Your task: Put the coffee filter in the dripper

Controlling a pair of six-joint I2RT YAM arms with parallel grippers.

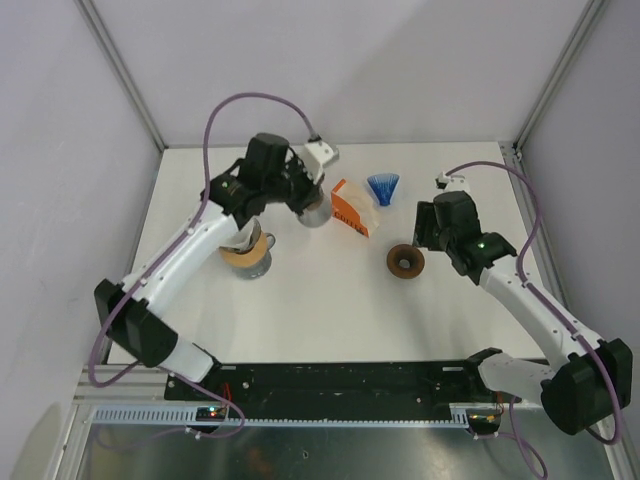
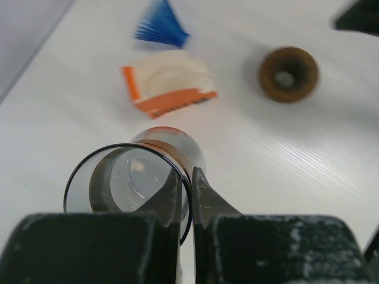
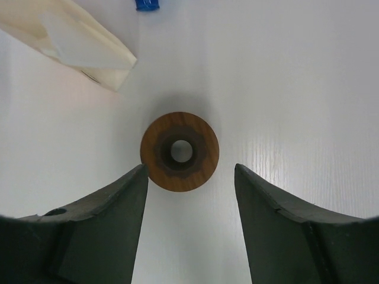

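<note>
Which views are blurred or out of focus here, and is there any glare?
Left wrist: the glass cup rim is sharp, while the orange packet and wooden ring behind smear. Right wrist: ring crisp, soft shadow around it. Top external: even light, no glare.

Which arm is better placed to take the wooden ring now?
Right. The right gripper hangs open directly over the wooden ring; the left gripper is shut on the rim of the glass cup.

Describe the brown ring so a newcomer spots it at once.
Look at the white table's right half, just ahead of the right gripper. The ring lies flat: brown, centre hole, unlike the orange pack and blue cone beyond it.
</note>
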